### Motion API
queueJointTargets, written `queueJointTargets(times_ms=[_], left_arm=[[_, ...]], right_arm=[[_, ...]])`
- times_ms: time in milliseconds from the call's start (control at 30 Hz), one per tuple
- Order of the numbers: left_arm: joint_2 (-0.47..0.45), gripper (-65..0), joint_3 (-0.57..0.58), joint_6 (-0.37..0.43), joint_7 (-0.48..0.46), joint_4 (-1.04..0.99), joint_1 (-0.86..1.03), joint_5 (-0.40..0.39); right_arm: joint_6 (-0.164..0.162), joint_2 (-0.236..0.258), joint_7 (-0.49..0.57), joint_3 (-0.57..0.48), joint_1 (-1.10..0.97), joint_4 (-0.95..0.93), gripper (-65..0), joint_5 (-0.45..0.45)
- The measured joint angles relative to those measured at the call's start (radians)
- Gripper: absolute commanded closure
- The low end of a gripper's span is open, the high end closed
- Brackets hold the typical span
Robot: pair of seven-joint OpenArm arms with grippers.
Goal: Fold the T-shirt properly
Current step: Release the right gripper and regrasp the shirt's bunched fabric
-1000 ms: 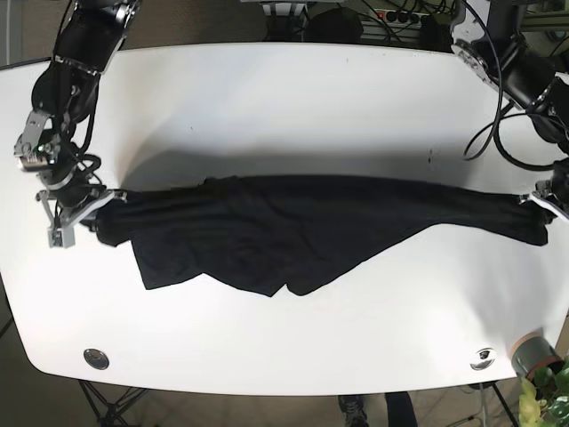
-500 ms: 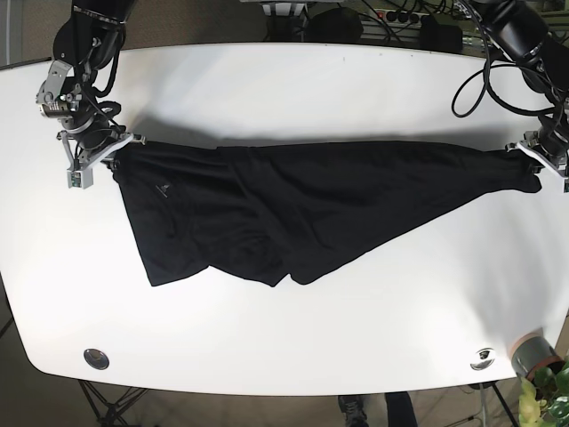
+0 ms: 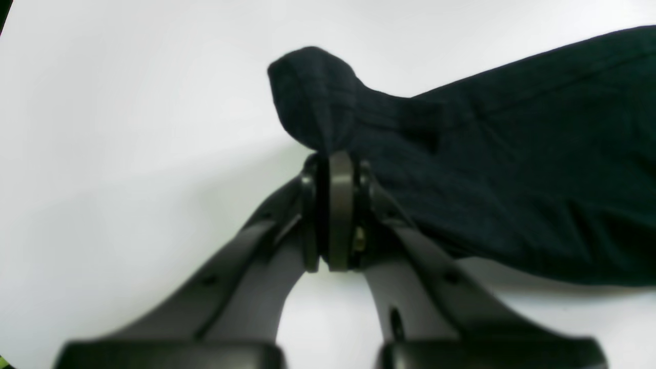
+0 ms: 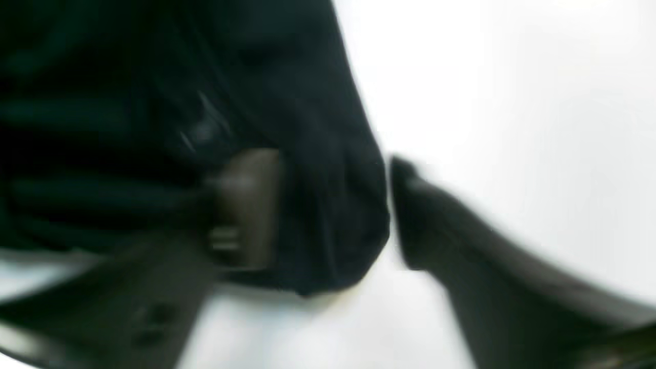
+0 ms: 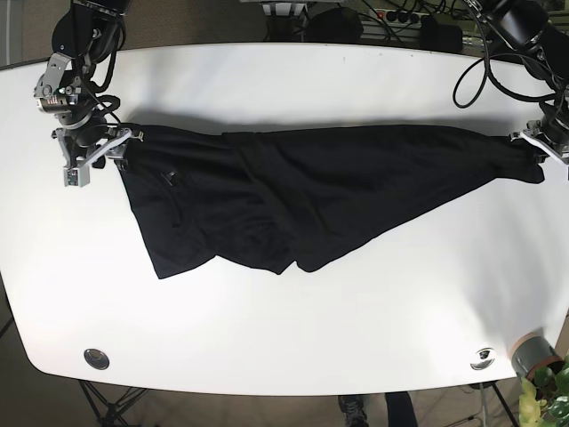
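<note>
The black T-shirt (image 5: 302, 191) lies stretched across the white table (image 5: 284, 80), its top edge taut from left to right. My left gripper (image 5: 536, 142) at the right end is shut on a bunched tip of the shirt (image 3: 512, 169), the pads (image 3: 341, 205) pressed together. My right gripper (image 5: 100, 151) is at the shirt's left corner. In the blurred right wrist view its fingers (image 4: 246, 205) stand apart, with a fold of the shirt (image 4: 328, 205) lying loose between them.
A grey pot (image 5: 533, 354) with a green plant stands at the front right corner. Two round metal caps (image 5: 96, 358) (image 5: 483, 358) sit in the table near the front edge. Cables hang behind the far edge.
Both arms carried the shirt's top edge toward the back of the table, so more of the cloth now lies spread flat. In the last half second the left arm barely moved, but the right one was moving.
</note>
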Motion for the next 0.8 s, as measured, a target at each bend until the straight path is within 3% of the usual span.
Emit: queueJointTargets(times_ms=[100, 300, 433, 567, 800], left_arm=[[-0.002, 0.0, 0.000, 0.000, 0.000, 0.000, 0.000, 0.000], [-0.002, 0.0, -0.001, 0.000, 0.000, 0.000, 0.000, -0.002], [-0.002, 0.0, -0.002, 0.000, 0.000, 0.000, 0.000, 0.000], [-0.002, 0.0, -0.004, 0.000, 0.000, 0.000, 0.002, -0.001], [-0.002, 0.0, -0.004, 0.000, 0.001, 0.000, 0.020, 0.001]], right_arm=[[0.001, 0.003, 0.001, -0.007, 0.013, 0.051, -52.3, 0.005], [0.005, 0.011, 0.005, -0.132, 0.117, 0.066, -52.3, -0.007], [0.014, 0.011, 0.000, -0.233, 0.201, 0.000, -52.3, 0.005], [-0.002, 0.035, 0.003, -0.323, 0.300, -0.084, -52.3, -0.008], [0.001, 0.033, 0.005, -0.504, 0.493, -0.303, -52.3, -0.007]])
